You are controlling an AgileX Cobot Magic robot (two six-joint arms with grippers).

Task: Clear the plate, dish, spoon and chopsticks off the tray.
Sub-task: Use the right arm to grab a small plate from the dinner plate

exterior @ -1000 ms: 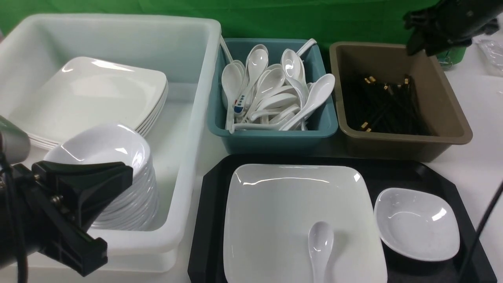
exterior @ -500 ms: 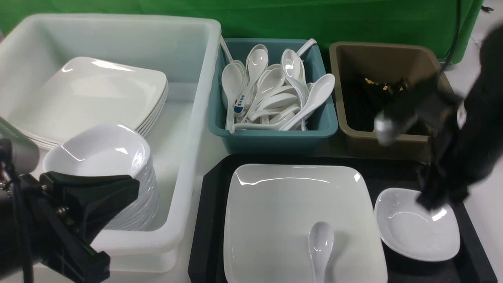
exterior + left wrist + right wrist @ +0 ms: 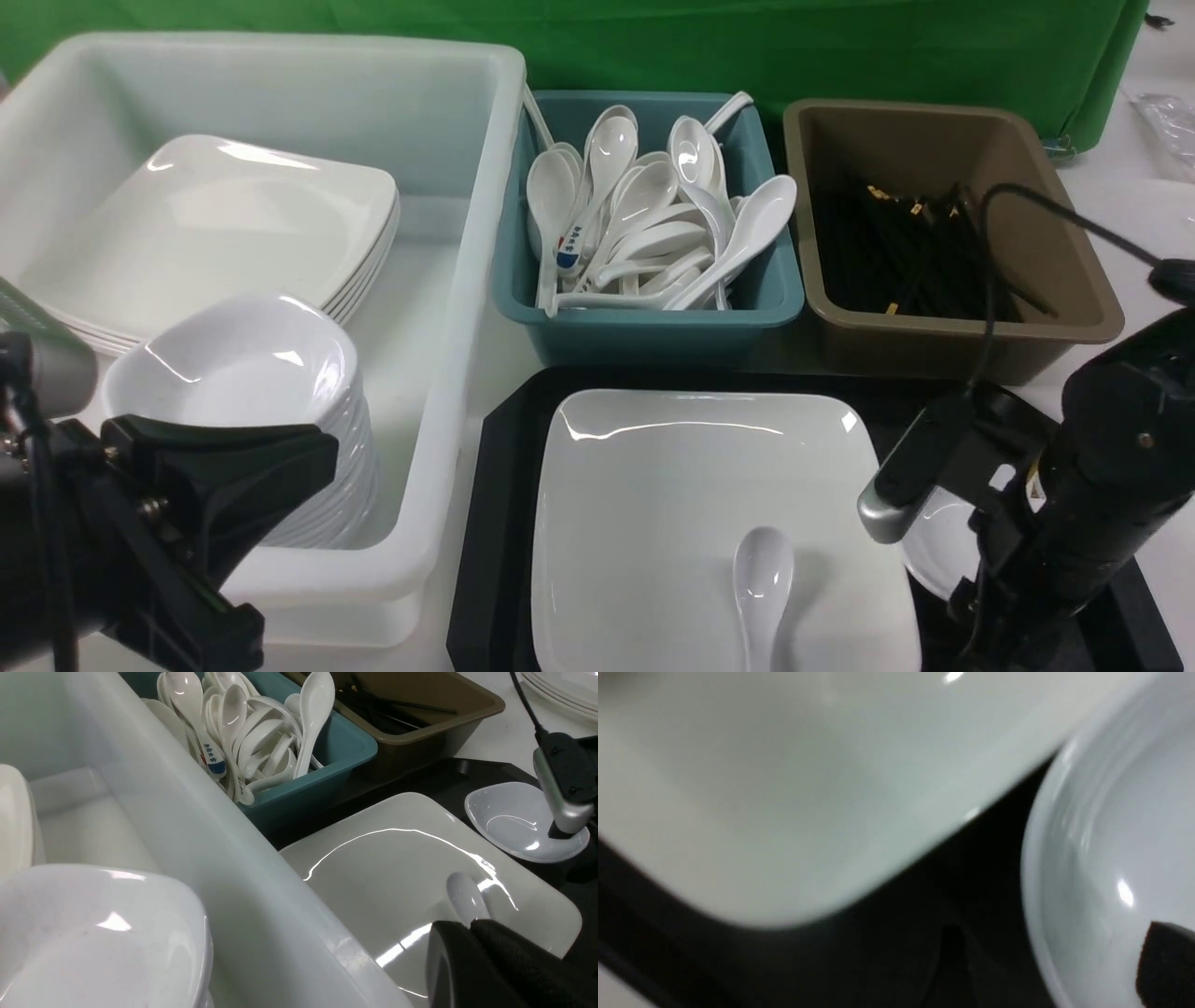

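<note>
Black tray (image 3: pixel 504 467) nearest you carries the square plate (image 3: pixel 653 485), the soup spoon (image 3: pixel 761 579) lying on its near half — bowl pointing away. Just right of the plate sits the small dish (image 3: pixel 934 551), the right gripper (image 3: pixel 990 560) low over it; one black pad (image 3: pixel 1168 963) shows above its hollow, and the jaws stand open. Your left gripper (image 3: pixel 313 448) is pressed together near the white tub (image 3: pixel 467 233). Farther back, chopsticks (image 3: pixel 915 243) lie in the brown tub (image 3: pixel 1064 252).

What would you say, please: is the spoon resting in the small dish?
No, the spoon lies on the large plate, apart from the small dish beside it.
</note>
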